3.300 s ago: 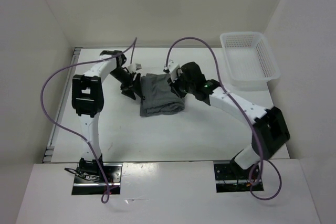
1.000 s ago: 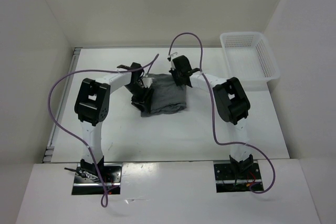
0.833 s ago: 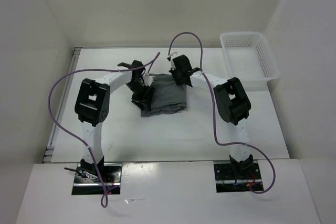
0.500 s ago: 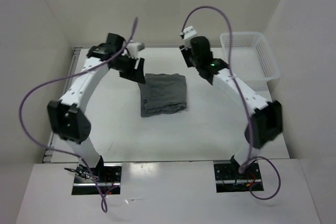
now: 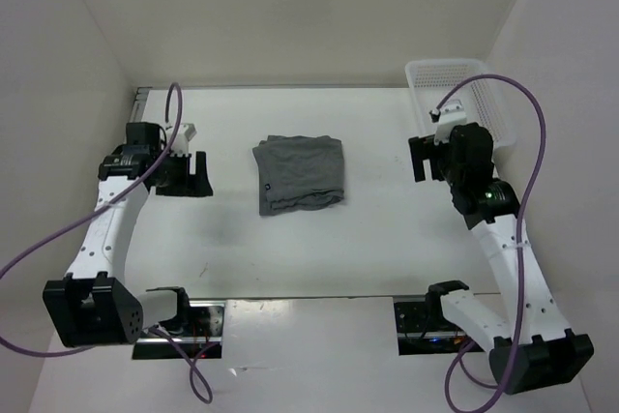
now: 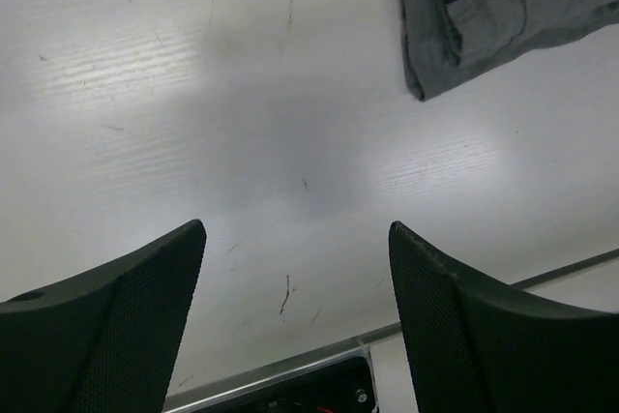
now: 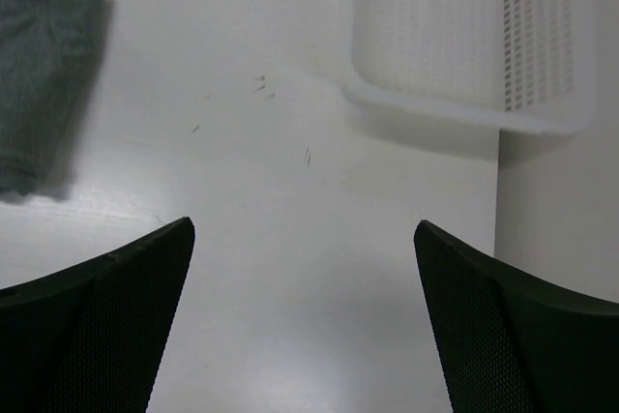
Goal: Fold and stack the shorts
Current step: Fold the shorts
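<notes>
The grey shorts point(image 5: 300, 174) lie folded in a flat rectangle at the middle of the table, with nothing touching them. My left gripper point(image 5: 184, 184) hangs well to their left, open and empty. In the left wrist view its jaws point(image 6: 296, 229) stand wide over bare table, and a corner of the shorts point(image 6: 503, 7) with a small round logo shows at the top right. My right gripper point(image 5: 430, 163) is open to the right of the shorts, beside the basket. The right wrist view shows its gripper point(image 7: 305, 225) empty, with an edge of the shorts point(image 7: 44, 74) at the top left.
A white plastic basket point(image 5: 464, 147) stands at the back right corner against the wall, with nothing in it, and its rim point(image 7: 455, 113) lies just ahead of the right gripper. White walls enclose the table on three sides. A metal rail point(image 6: 290, 365) runs along the near edge.
Both grippers have let go of the shorts and opened. The left arm swung out to the left and the right arm out to the right, leaving the shorts folded on the table.
</notes>
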Controlling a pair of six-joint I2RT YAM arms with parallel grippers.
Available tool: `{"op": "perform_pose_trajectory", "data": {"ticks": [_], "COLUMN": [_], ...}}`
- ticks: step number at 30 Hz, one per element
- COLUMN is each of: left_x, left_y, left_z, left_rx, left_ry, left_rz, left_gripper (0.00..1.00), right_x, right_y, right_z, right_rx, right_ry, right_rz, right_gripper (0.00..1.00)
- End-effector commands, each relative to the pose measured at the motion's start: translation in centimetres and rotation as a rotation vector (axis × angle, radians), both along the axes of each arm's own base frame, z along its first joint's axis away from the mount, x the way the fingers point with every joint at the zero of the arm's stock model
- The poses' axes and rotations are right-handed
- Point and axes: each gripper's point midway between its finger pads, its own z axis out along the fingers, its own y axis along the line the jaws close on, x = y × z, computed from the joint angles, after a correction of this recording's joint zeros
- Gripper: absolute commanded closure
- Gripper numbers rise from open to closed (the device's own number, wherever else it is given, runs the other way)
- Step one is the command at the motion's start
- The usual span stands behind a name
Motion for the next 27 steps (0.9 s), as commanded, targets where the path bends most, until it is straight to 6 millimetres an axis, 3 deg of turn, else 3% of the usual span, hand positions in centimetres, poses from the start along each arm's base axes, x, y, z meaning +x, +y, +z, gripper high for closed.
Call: {"op": "perform_pose_trajectory", "data": {"ticks": [1,3,10,27], "left_x": [-0.5,-0.5,-0.6,-1.0], "left_y": [0.3,0.6,1.4,2.2], "left_z": [2.8,3.1,3.3,3.7], "left_rx": [0.0,-0.006,0.006,0.006], "left_ry": [-0.147,-0.159,-0.178,-0.201], "left_rz": [0.011,0.023,0.052,0.085], "left_gripper": [0.15,0.14,0.12,0.07], "right_x": [-3.4,-4.4,-4.2,-5.5], "right_y": [-0.3,-1.1,-3.9,-3.4], "right_z": [1.5,1.5,2.1,3.8], "right_rx": [0.076,0.094,0.09,0.126], "right_ry": [-0.036,-0.048,-0.094,-0.188], "right_rz": [-0.01,-0.059,-0.251,-0.214], "right_gripper": [0.01,0.01,0.01,0.01]}}
